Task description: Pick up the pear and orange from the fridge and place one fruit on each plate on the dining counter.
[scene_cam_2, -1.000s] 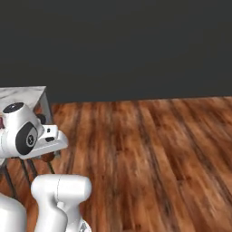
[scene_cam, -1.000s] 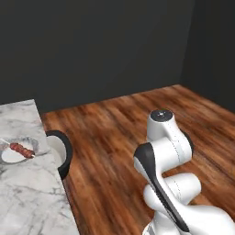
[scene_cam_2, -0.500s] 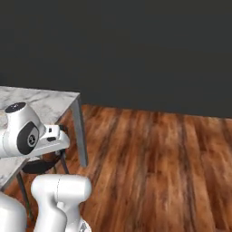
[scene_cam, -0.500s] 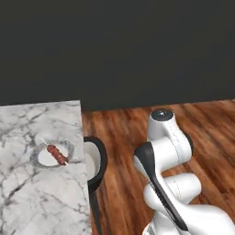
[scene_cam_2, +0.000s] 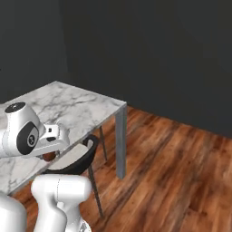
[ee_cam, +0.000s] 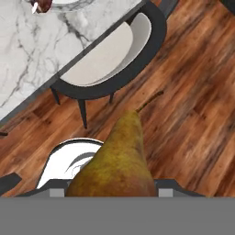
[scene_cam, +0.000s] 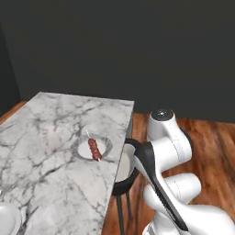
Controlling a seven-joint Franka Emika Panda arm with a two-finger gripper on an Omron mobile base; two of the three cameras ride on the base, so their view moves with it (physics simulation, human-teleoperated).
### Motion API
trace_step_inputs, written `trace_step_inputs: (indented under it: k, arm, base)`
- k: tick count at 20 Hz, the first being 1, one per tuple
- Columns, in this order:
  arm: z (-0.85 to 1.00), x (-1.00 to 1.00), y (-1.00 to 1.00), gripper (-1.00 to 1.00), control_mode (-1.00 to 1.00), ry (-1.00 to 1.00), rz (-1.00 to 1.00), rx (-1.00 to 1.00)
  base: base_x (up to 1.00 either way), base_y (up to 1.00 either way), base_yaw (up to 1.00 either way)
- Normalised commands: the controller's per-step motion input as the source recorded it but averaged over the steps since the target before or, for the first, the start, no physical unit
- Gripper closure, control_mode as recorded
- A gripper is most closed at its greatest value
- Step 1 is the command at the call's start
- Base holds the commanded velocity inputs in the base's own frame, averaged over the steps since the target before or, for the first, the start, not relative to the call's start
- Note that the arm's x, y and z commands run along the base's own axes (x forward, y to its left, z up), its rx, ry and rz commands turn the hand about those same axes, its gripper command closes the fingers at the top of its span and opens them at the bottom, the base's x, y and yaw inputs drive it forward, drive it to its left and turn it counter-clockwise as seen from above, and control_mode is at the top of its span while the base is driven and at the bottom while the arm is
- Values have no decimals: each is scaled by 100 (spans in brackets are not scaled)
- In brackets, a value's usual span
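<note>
My gripper (ee_cam: 110,191) is shut on the pear (ee_cam: 118,158), a yellow-brown fruit with its thin stem pointing away from the hand, held over the wood floor beside the dining counter (ee_cam: 32,46). On the marble top lies a white plate (scene_cam: 94,148) with a meat skewer, and that plate's edge (ee_cam: 62,3) shows at the top of the hand view. A second white plate (scene_cam: 6,219) sits at the counter's near left corner. The orange and the fridge are out of view.
A dark chair with a pale seat (scene_cam: 125,166) (ee_cam: 108,57) (scene_cam_2: 72,156) is tucked at the counter's edge, between my arm (scene_cam: 160,151) and the top. A grey counter leg (scene_cam_2: 120,140) stands at the far corner. Wood floor (scene_cam_2: 172,172) stretches to the right.
The whole picture has shifted: the base has turned toward the dining counter, which now sits closer and fills more of both base views. The arm's pose looks the same.
</note>
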Motion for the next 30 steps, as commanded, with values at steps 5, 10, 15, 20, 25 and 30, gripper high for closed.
trace_step_inputs:
  k: [5, 10, 15, 20, 25, 30]
  arm:
    - [0, 0, 0, 100, 100, 0, 0, 0]
    - [0, 0, 0, 100, 100, 0, 0, 0]
    - [0, 0, 0, 100, 100, 0, 0, 0]
    - [0, 0, 0, 100, 100, 0, 0, 0]
    - [0, 0, 0, 100, 100, 0, 0, 0]
    - [0, 0, 0, 100, 100, 0, 0, 0]
  base:
    - [67, -1, 49]
    - [58, 0, 40]
    - [40, 7, 36]
    - [28, 0, 15]
    - [0, 0, 0]
    - [0, 0, 0]
